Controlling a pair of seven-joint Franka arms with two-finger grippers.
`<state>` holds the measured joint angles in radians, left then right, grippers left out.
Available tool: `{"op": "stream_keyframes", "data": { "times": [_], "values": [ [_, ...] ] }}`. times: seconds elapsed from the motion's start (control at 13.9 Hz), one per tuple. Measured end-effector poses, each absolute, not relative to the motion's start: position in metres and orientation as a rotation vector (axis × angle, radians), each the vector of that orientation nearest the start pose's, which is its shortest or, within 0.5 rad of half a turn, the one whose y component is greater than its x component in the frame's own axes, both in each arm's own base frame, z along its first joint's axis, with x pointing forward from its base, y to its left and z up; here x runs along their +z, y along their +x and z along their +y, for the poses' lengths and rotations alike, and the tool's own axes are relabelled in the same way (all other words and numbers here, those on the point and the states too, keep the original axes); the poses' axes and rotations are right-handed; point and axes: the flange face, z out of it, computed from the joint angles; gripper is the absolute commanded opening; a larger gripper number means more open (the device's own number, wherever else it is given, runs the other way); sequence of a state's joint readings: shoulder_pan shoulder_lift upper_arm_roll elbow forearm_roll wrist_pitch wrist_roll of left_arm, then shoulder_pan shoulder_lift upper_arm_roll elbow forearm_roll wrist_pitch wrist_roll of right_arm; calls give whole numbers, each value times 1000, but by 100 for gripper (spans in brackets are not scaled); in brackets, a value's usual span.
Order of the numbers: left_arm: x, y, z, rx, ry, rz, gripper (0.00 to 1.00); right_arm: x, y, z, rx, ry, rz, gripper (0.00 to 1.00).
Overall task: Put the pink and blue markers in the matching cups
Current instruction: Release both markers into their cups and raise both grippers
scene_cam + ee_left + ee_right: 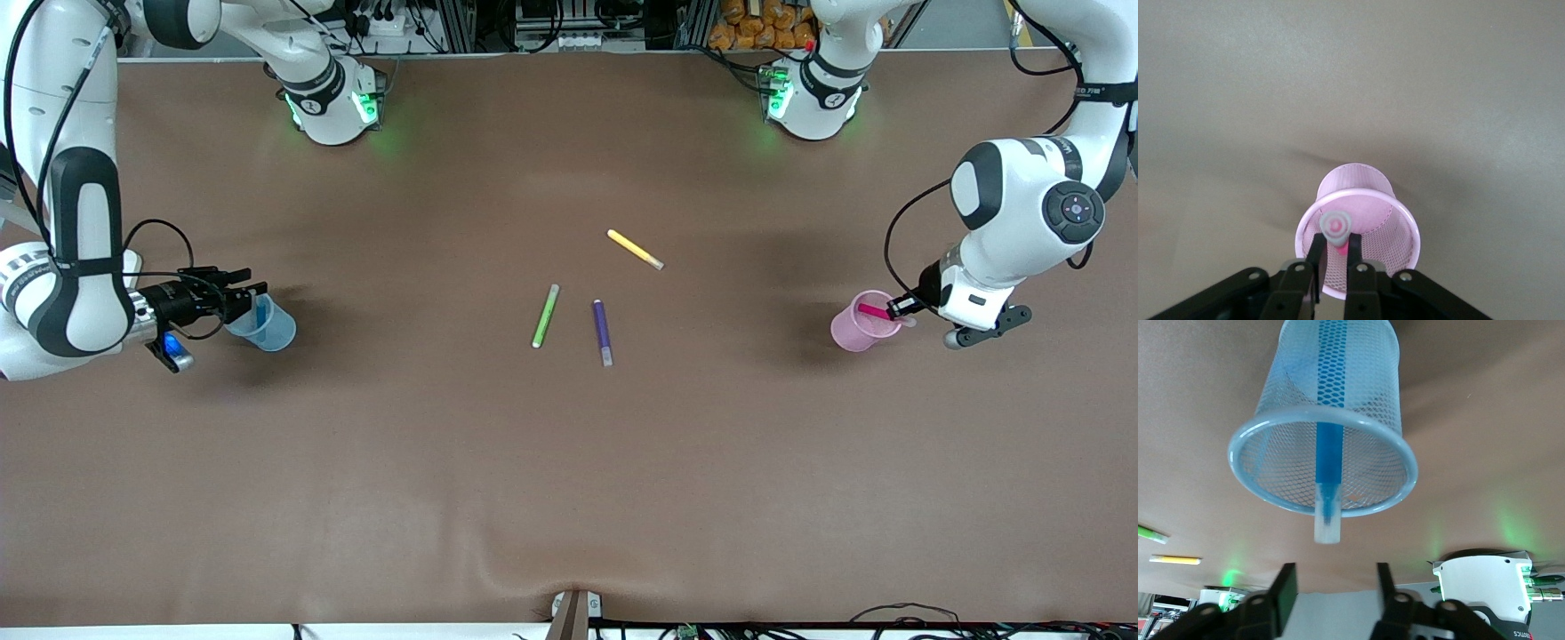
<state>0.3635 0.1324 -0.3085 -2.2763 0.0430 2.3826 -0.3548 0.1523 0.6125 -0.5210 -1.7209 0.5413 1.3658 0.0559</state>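
Observation:
The pale blue mesh cup (264, 324) stands toward the right arm's end of the table. The blue marker (260, 310) leans inside it with its greyish end over the rim. In the right wrist view the cup (1288, 453) and marker (1329, 453) are free of the fingers. My right gripper (252, 293) (1336, 587) is open and empty beside the cup's rim. The pale pink mesh cup (855, 327) (1401, 230) stands toward the left arm's end. My left gripper (898, 308) (1335, 257) is shut on the pink marker (873, 311) (1337, 225), which slants down into the pink cup.
A green marker (546, 316), a purple marker (603, 332) and a yellow marker (635, 249) lie loose at mid-table. The green marker (1151, 533) and the yellow one (1175, 559) also show in the right wrist view. Both arm bases stand along the table's edge farthest from the front camera.

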Motion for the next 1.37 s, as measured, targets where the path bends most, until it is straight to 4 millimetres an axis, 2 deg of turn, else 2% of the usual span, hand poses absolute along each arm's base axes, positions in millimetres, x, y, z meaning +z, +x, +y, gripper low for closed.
{"op": "stream_keyframes", "data": {
  "times": [0.07, 0.14, 0.51, 0.72, 0.87, 1.01, 1.23, 1.37],
  "values": [
    [298, 526, 29, 36, -3092, -597, 100, 240, 552, -123, 1099, -2437, 780, 97],
    [297, 526, 29, 38, -3093, -597, 100, 240, 552, -122, 1097, -2437, 778, 100],
    [297, 526, 25, 39, -3095, -589, 100, 252, 564, -119, 1063, -2464, 755, 100],
    [298, 527, 24, 35, -3097, -584, 100, 277, 581, -112, 1018, -2492, 707, 100],
    [301, 529, 21, 27, -3099, -576, 100, 308, 598, -99, 947, -2526, 642, 100],
    [311, 531, 16, 49, -3096, -559, 100, 343, 611, -70, 871, -2553, 538, 100],
    [356, 535, 2, 152, -3067, -523, 100, 404, 625, -26, 738, -2592, 380, 100],
    [398, 539, 2, 159, -3048, -526, 100, 443, 630, -20, 642, -2626, 294, 100]
  ]
}}
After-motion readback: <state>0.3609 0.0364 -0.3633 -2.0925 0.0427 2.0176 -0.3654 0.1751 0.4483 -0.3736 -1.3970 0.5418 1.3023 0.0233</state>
